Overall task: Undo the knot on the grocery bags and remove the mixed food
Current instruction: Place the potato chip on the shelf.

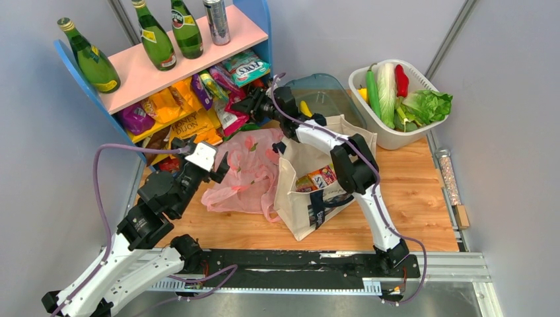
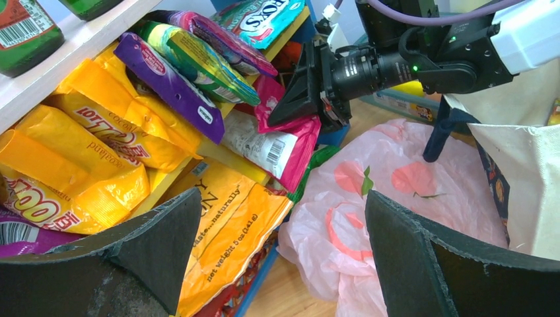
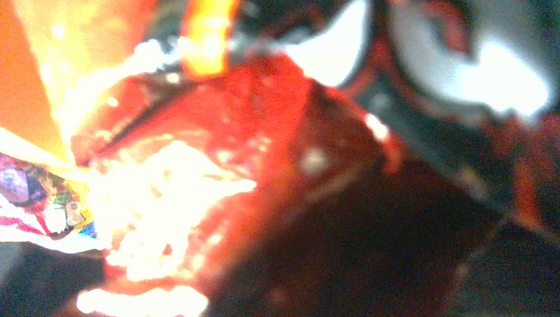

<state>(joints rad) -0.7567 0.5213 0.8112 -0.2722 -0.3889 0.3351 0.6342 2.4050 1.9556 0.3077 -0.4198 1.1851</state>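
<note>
The pink plastic bag (image 1: 245, 175) lies crumpled on the wooden table, and I cannot make out its knot among the folds. My left gripper (image 1: 212, 162) hovers at the bag's left side, open and empty (image 2: 282, 195). The cream tote (image 1: 310, 191) with navy handles stands to the right of the pink bag, with snack packets showing inside. My right gripper (image 1: 254, 105) reaches over both bags to the packets under the shelf, its fingertips at a magenta crisp packet (image 2: 290, 142). The right wrist view is a red blur, so its jaws are unreadable.
A blue and pink shelf (image 1: 191, 56) carries green bottles (image 1: 157, 39) and a can, with yellow and purple snack bags (image 2: 99, 145) piled beneath. A white basket (image 1: 416, 135) of vegetables sits at the back right. A clear tub (image 1: 323, 92) holds a banana (image 1: 305, 107).
</note>
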